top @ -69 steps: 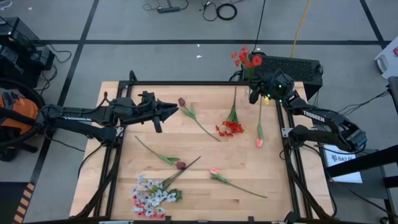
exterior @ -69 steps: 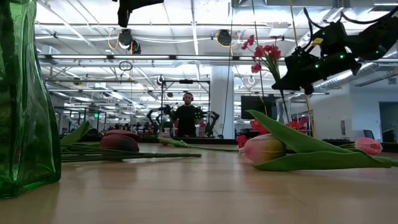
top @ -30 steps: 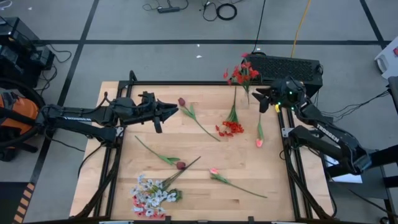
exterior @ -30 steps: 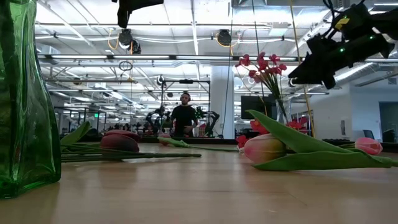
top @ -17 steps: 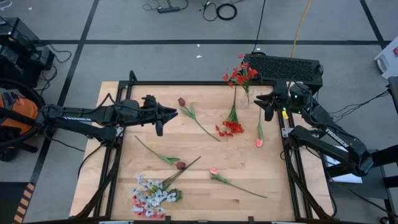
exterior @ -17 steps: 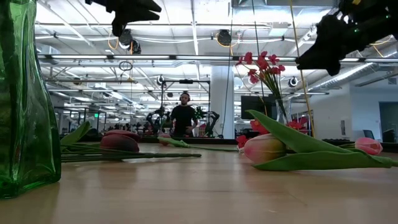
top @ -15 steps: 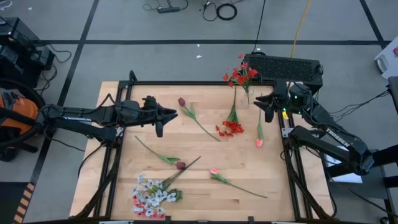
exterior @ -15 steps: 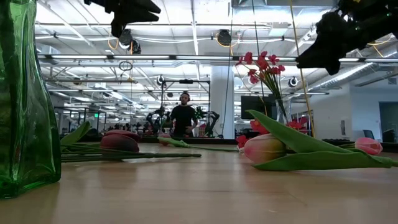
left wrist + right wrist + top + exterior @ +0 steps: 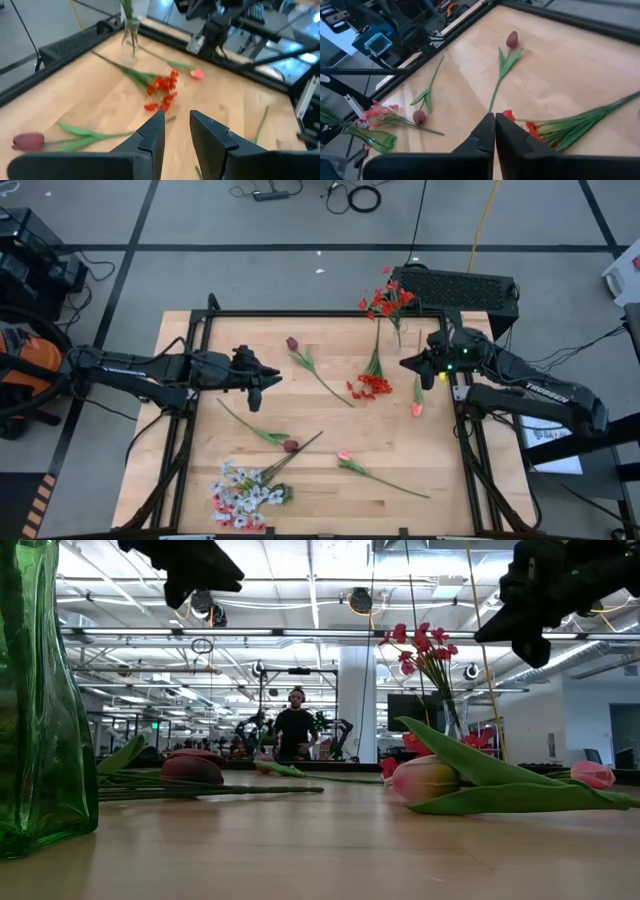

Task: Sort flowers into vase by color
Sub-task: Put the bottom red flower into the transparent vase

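I count 2 maroon tulips (image 9: 292, 343) + 2 pink tulips (image 9: 415, 409) flat on table (image 9: 330, 430), 1 red cluster (image 9: 373, 386) lying, left gripper (image 9: 270, 376) slightly parted, right gripper (image 9: 410, 362) clenched empty.

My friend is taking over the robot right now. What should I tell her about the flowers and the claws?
Left gripper: open, empty, above the table's left half.
Right gripper: shut, empty, near the far right edge.
Done: one red flower bunch stands in the clear vase at the far edge.
Left: red spray, pink tulips, maroon tulips lie on the table; pink sprigs lie by the green vase of white flowers.
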Controlling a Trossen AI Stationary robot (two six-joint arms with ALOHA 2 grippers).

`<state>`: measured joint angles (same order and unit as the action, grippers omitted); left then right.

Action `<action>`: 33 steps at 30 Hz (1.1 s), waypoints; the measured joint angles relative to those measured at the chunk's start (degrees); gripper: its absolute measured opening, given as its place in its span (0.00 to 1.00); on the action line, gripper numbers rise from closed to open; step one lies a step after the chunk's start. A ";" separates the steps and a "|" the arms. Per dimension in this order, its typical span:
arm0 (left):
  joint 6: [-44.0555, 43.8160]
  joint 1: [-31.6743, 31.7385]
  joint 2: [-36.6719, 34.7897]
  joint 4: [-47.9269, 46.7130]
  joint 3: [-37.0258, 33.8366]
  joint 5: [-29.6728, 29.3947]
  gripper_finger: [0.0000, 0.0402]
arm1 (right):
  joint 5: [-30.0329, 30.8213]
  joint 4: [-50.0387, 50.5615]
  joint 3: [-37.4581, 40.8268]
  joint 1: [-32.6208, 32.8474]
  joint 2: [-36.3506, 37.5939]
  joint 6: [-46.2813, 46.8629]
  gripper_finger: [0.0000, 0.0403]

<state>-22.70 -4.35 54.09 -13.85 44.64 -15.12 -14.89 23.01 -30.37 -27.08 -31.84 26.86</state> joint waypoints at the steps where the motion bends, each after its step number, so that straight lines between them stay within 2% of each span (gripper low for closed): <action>1: -0.76 -0.37 0.01 -1.05 0.00 0.22 0.24 | 2.11 0.01 0.00 1.97 -0.21 1.81 0.01; 9: -1.48 -3.26 -0.01 -10.92 0.00 3.43 0.24 | 16.62 -2.79 0.00 20.44 -6.06 13.88 0.00; 14: -1.50 -5.29 -0.01 -14.96 0.00 4.96 0.24 | 24.75 -9.50 -0.02 31.45 -14.66 19.77 0.00; 18: -1.51 -6.70 -0.01 -17.95 0.00 5.23 0.24 | 28.55 -11.00 -2.71 37.92 -23.40 22.71 0.00; 24: -2.55 -8.78 -0.01 -22.82 0.00 5.25 0.24 | 29.88 -2.61 -14.07 42.40 -36.32 23.38 0.00; 30: -2.55 -10.04 -0.01 -28.02 0.00 5.12 0.24 | 29.50 10.29 -26.80 43.39 -46.20 23.30 0.00; 33: -2.50 -10.40 -0.01 -31.32 0.00 5.09 0.24 | 28.28 12.57 -30.84 43.36 -49.65 23.18 0.00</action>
<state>-25.21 -14.76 54.08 -45.17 44.64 -10.03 13.39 35.59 -61.21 16.29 -81.48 50.04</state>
